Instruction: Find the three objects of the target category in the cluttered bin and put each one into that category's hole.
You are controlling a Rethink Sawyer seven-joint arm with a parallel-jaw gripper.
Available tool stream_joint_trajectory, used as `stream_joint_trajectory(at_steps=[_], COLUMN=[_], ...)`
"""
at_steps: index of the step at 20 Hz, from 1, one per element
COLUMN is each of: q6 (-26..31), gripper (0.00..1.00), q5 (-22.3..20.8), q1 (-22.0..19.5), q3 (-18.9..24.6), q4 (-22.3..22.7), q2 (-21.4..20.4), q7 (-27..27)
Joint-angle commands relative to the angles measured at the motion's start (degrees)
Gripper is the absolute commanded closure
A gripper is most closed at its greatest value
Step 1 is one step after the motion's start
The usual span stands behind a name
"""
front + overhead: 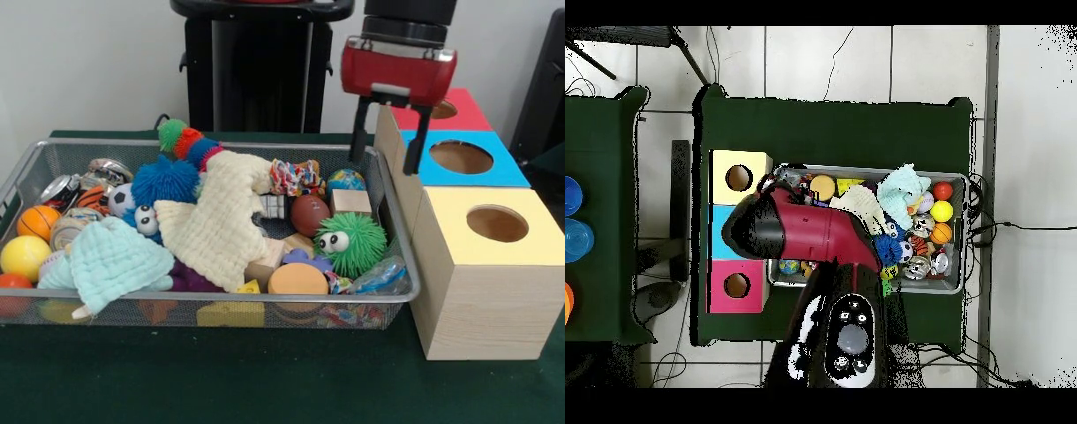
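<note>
- Counter (pixel 265 389) under a dark green cloth carries the wire bin (pixel 35 163) and, touching the bin's right end in the front view, a row of three wooden boxes.
- Boxes each have a round hole on top: the yellow-topped box (pixel 521 252) stands nearest the camera, the blue-topped box (pixel 508 172) behind it, the red-topped box (pixel 468 110) farthest back.
- Arm (pixel 810 230), red and black, hangs over the seam between bin and boxes.
- Claw (pixel 389 132) is spread, its two dark fingers (pixel 359 132) pointing down and pinching nothing, above the bin's far right corner beside the blue-topped box.
- Cream knitted cloth (pixel 225 221) sprawls across the middle of the bin; a pale mint cloth (pixel 115 261) lies at front left.
- Smaller clutter: a green fuzzy ball with googly eyes (pixel 351 243), a blue fuzzy ball (pixel 165 179), a brown toy football (pixel 309 215), a yellow ball (pixel 24 257), an orange basketball (pixel 37 221).
</note>
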Motion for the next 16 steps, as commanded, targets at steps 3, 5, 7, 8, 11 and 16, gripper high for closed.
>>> stream_joint_trajectory(at_steps=[3,5,7,8,11,16], q6=[3.2,3.4,3.3,3.0,2.0,1.8], gripper=[0.0,0.0,0.0,0.0,0.0,0.0], q5=[-2.1,-1.9,-1.8,-1.8,-1.7,-0.7], q1=[-3.3,-2.9,-2.6,-2.4,-2.2,-2.2], q3=[3.6,3.2,3.0,2.7,2.3,2.8], q4=[-4.7,-5.7,-6.5,-7.1,-8.1,-10.6], q2=[4.9,5.5,6.1,6.7,8.1,10.3], q7=[1.8,2.4,2.9,3.1,3.8,4.5])
